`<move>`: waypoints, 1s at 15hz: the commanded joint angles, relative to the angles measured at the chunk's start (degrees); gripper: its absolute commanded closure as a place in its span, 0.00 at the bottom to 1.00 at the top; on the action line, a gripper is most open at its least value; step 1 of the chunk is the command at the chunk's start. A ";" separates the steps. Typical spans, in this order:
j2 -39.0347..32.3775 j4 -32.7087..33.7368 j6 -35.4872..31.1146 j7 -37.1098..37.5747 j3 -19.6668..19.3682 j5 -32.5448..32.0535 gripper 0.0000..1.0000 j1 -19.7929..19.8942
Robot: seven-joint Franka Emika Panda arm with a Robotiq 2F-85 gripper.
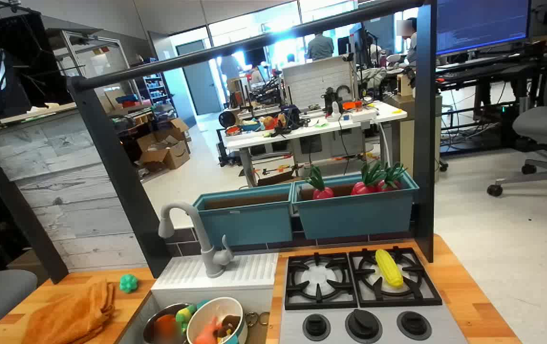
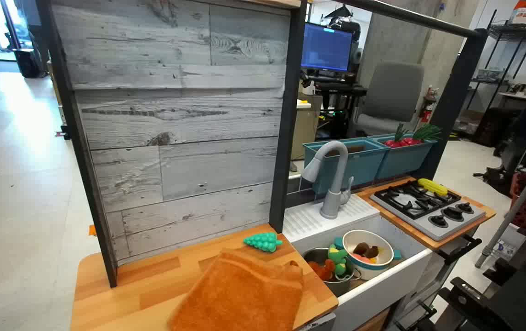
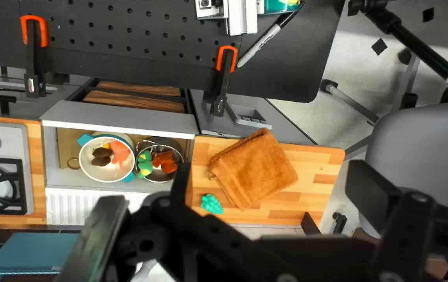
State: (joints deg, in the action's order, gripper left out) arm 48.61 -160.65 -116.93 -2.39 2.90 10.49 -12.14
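In the wrist view my gripper [image 3: 274, 186] stands wide open, nothing between its fingers, high above a wooden counter [image 3: 313, 164]. An orange towel [image 3: 255, 168], folded and slightly rumpled, lies on that counter below the gap. Beside it is a green grape-shaped toy [image 3: 211, 204]. Both exterior views show the towel [image 2: 244, 294] and the grapes [image 1: 128, 283], but not my gripper. In the sink a white pot [image 2: 367, 272] with teal handles holds brown and pink toys. A metal pot [image 3: 159, 180] next to it holds green-yellow and orange-red toys.
A grey faucet [image 1: 213, 260] rises behind the sink. Yellow corn [image 1: 389, 268] lies on the right burner of the stove [image 1: 297, 327]. Teal planters [image 1: 357, 215], one with red radishes, hang behind. A plank wall panel [image 2: 189, 174] and dark posts bound the counter.
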 commanded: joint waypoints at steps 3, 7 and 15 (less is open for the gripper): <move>-1.16 -0.05 -2.22 -1.57 -0.68 0.74 0.00 0.67; -14.32 -0.15 -6.88 -11.26 -8.20 0.61 0.00 2.30; -21.71 1.08 -5.68 -10.83 -7.65 0.36 0.00 6.36</move>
State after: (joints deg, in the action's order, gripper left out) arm 26.91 -159.66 -122.87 -12.88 -5.61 10.45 -6.65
